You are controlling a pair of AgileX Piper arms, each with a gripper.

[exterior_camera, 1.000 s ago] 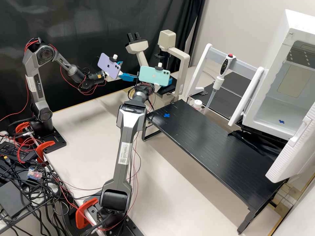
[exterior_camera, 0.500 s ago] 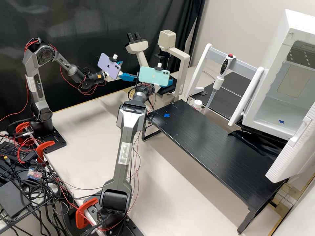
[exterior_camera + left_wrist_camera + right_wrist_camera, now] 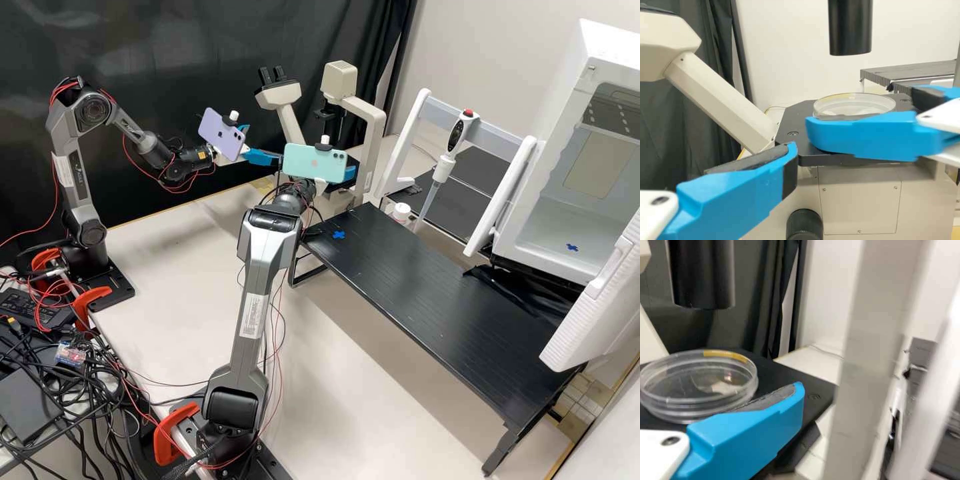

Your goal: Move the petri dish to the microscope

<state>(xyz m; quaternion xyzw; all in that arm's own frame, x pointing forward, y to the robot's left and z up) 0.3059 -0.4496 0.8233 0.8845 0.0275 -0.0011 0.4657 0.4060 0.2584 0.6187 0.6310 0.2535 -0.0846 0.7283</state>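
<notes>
Resting flat on the stage (image 3: 791, 117) of the microscope (image 3: 375, 130), the petri dish (image 3: 855, 104) is lying just beside the right gripper (image 3: 350, 174). Its fingers (image 3: 747, 432) are standing parted; in the left wrist view, one is crossing in front of the dish, the other sitting farther back. Whether either is touching it, I cannot tell. Near the microscope, the left gripper (image 3: 265, 142) is holding its fingers apart.

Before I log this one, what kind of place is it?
Most likely a biology or teaching lab: a microscope with a petri dish on its stage, and a pipette hanging from a stand.
</notes>
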